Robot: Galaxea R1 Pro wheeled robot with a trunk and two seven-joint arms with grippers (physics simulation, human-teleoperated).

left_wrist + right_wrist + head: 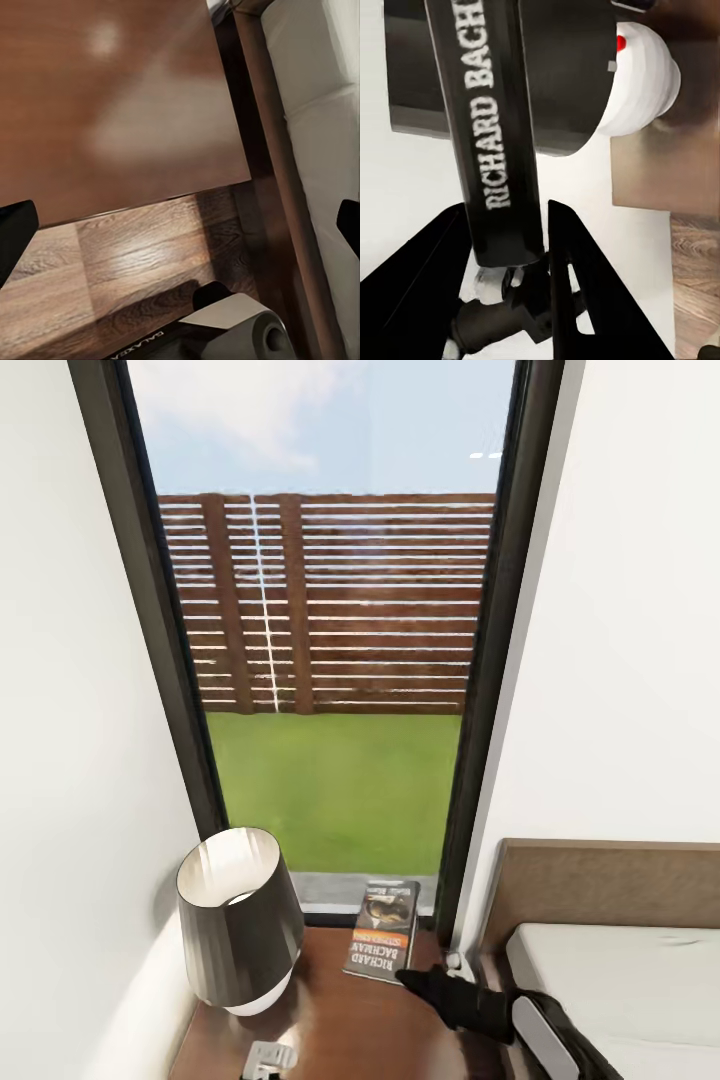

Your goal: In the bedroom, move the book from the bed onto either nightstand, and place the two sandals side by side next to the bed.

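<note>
Above the nightstand, the book is held tilted in the air, cover facing the room with the orange band across it. The right claw reaches to the book's lower corner from the bed side. From the right wrist, the book's dark spine with white "RICHARD BACH..." lettering sits between the 2 black fingers, which press close on either side of it, so the claw is clamped on the book.

On the nightstand stands a lamp with a dark shade and a white base, on the side away from the bed. A small grey-and-white part of the left arm shows at the nightstand's near edge.

From the left wrist, the glossy nightstand top lies next to the bed frame, plank floor below. Dark fingertips of the left claw show at opposite edges, spread wide with nothing between them.
</note>
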